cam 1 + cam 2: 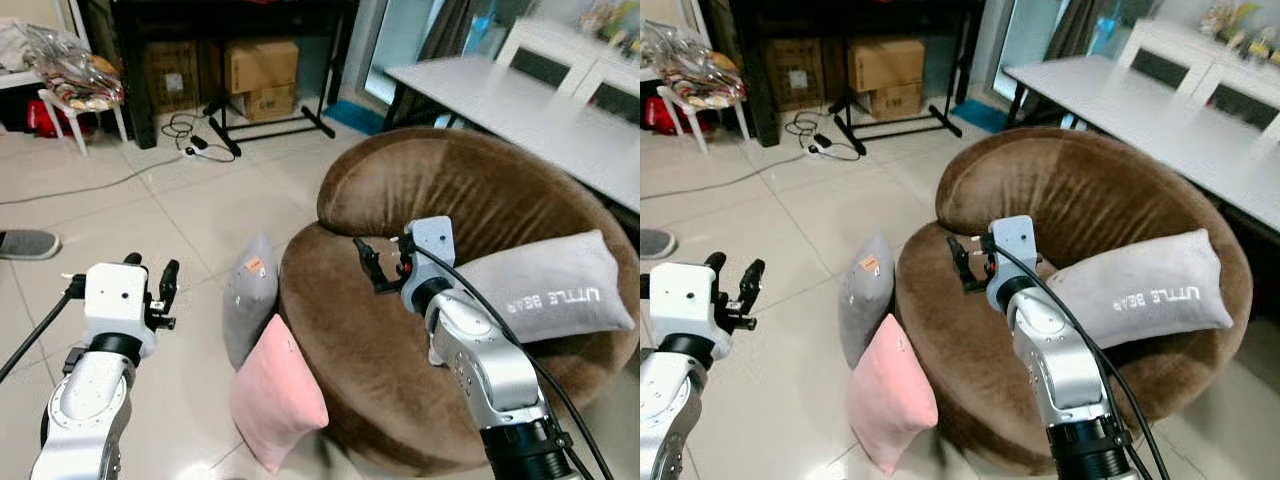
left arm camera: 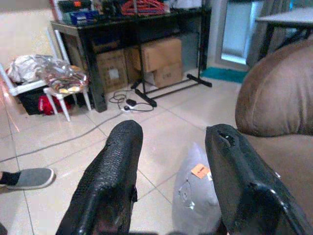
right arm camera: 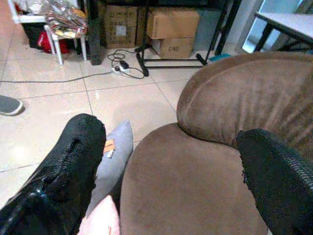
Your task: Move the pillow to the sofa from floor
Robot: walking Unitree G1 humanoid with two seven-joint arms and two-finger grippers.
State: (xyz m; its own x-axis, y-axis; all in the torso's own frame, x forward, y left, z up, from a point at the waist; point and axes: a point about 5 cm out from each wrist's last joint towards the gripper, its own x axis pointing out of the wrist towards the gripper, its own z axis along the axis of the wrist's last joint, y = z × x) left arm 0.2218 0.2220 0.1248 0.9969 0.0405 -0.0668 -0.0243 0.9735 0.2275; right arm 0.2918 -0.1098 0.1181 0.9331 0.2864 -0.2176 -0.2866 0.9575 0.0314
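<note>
While two cushions lean on the tiled floor (image 1: 180, 220) against the front of the round brown sofa (image 1: 470, 190), neither yet lifted. Pink pillow (image 1: 275, 395) nearest the camera, propped on edge, long axis running up and slightly toward the seat; grey pillow (image 1: 250, 295) just behind it, upright, orange tag near the top, touching the sofa's base. Unclear from the task sentence which of the two is meant.

Left gripper (image 1: 150, 290) raised over bare tiles, fingers spread wide, holding nothing; both floor pillows just to its right and lower, grey one seen between the black fingers (image 2: 110, 181) in the left wrist view. Right gripper (image 1: 380, 265) hovering above the sofa seat, likewise wide open and empty, pillows below and to its left, past the seat's edge. Left arm judged the nearer and better placed: a drop and a short reach rightward, closing across the pillow's thin edge.

Third pillow, grey with lettering (image 1: 550, 285), already lying on the seat. Lower corner of the pink pillow just inside the frame's bottom; contact between the two floor pillows hard to make out.
</note>
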